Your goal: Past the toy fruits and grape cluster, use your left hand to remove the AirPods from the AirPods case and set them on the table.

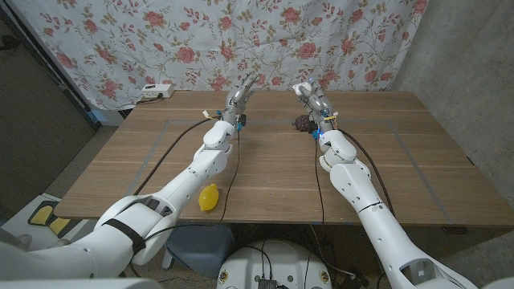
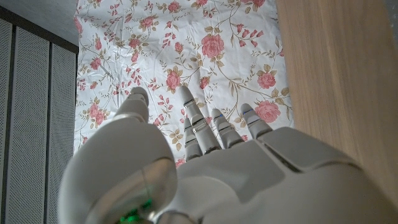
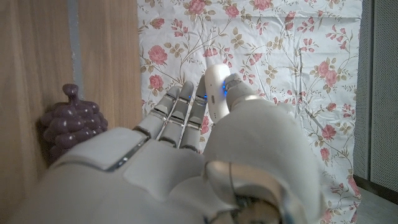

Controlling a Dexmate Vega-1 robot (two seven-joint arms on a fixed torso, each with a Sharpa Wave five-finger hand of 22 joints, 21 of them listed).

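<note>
Table (image 1: 265,172), wooden, with both hands raised over its far half: left hand (image 1: 241,96) is seen empty with fingers spread, while right hand (image 3: 205,118) pinches a white AirPods case (image 3: 216,90) between thumb and fingers, just beside the purple grape cluster (image 3: 71,121). Risk is judged greatest at extraction, since a small smooth case so lightly pinched could be tugged loose by the left hand or dropped onto the grapes. Whether the lid is open cannot be told; the AirPods are hidden, and the yellow toy fruit (image 1: 209,197) is fully in view beside the left arm.

We see wooden table (image 1: 265,172); purple grape cluster (image 1: 299,123) rests near far edge, yellow toy fruit (image 1: 209,197) near front edge.
</note>
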